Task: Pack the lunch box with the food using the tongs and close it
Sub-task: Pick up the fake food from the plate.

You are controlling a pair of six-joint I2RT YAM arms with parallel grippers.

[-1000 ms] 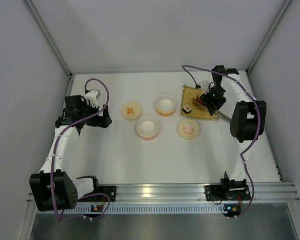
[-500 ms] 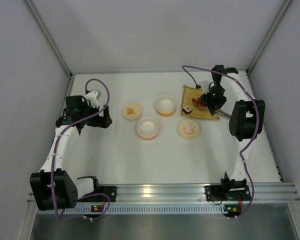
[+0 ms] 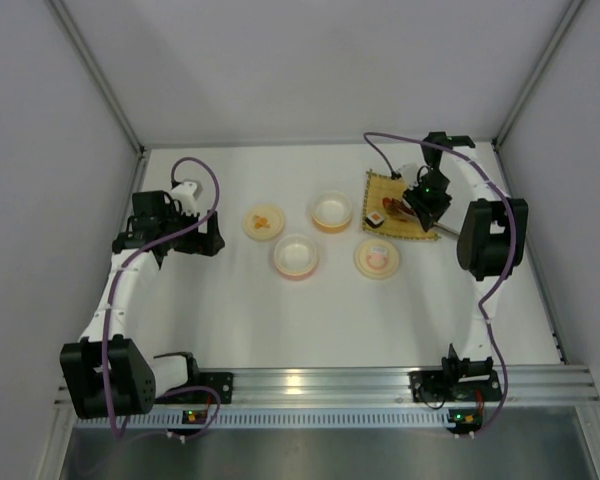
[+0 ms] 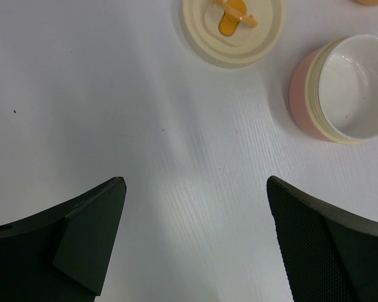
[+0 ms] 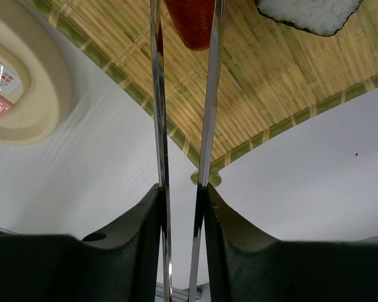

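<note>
While the left arm hangs over the desk [image 3: 280, 330] with its pincer [image 4: 195, 217] released and nothing between its fingers, the right arm is busy at the far right corner. Its pincer [image 5: 183, 207] is clenched on the tongs [image 5: 158, 126], pressing the two metal arms nearly parallel with only a narrow gap between them. The tongs reach out over the mat [image 5: 271, 94], and the sausage [image 5: 190, 22] sits between their tips, one blade on either side of it. Whether it is lifted off the mat I cannot tell. A sushi roll [image 5: 309, 12] lies on the mat just beside the sausage.

Both bowls stand open and empty in the middle of the desk, the orange bowl [image 3: 331, 211] farther back and the pink bowl [image 4: 346, 88] nearer. One lid lies flat just off the near edge of the mat, the pink-print lid [image 5: 19, 82]. The orange-print lid [image 4: 233, 28] lies flat to the left of the bowls, close ahead of the left pincer.
</note>
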